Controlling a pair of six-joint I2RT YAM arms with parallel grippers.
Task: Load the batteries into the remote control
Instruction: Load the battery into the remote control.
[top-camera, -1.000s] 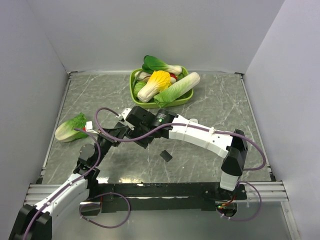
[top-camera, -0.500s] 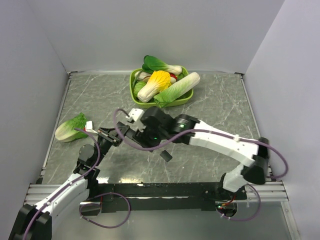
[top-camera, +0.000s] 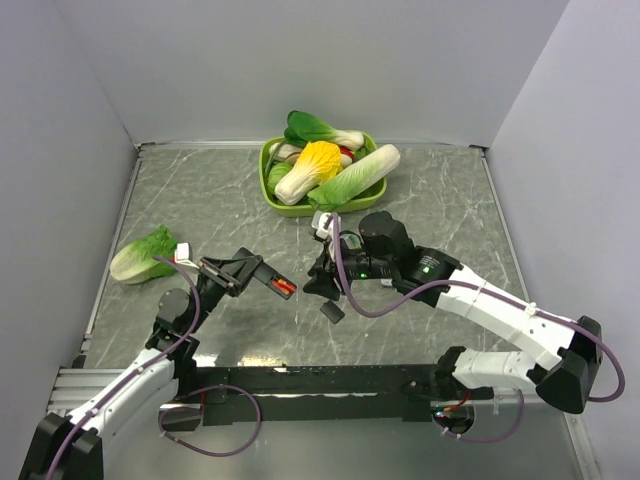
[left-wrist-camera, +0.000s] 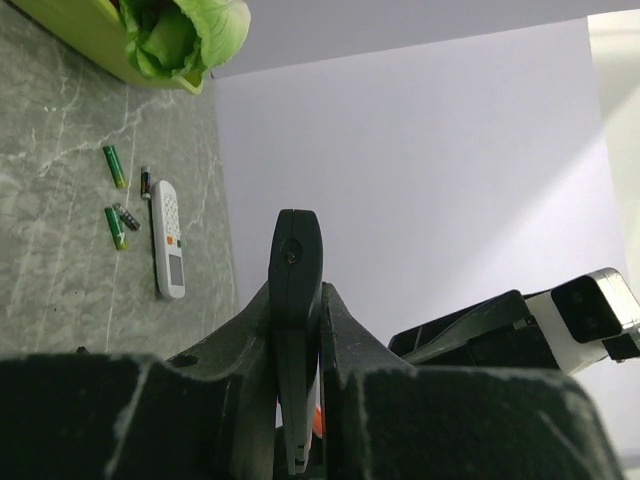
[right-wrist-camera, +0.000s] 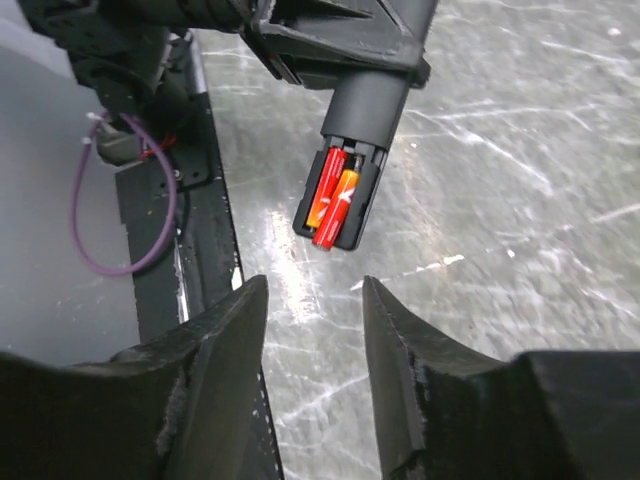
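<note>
The remote control (right-wrist-camera: 365, 110), a slim black plastic bar, is off the bench. It is clamped by one end between the closed fingers of the left gripper (left-wrist-camera: 297, 340). Its open battery bay is turned toward the right arm, probably so that arm can reach into it.

Two batteries (right-wrist-camera: 333, 195), thin cylinders in red and orange wrap, lie side by side in that bay. The bay looks full.

The right gripper (right-wrist-camera: 312, 290) hangs near the bay end with its fingers apart and nothing between them. That suggests it is free to press the cells home or fetch the lid.

One small black square cover piece (top-camera: 332, 311) lies on the grey marbled bench (top-camera: 430, 200), just beside the right gripper in the overhead view. It is likely the part needed next.

Farther off, the left wrist view shows one white button remote (left-wrist-camera: 168, 240) lying flat on the bench. Four loose cells lie beside it: two loose green batteries (left-wrist-camera: 116, 166) and two darker cylinders (left-wrist-camera: 127, 216). None of the four touches the white remote.

At the back sits one green plastic bowl (top-camera: 265, 160), heaped with toy vegetables too overlapped to count. One loose leafy lettuce (top-camera: 143, 255) lies alone at the left edge, well apart from the work.
</note>
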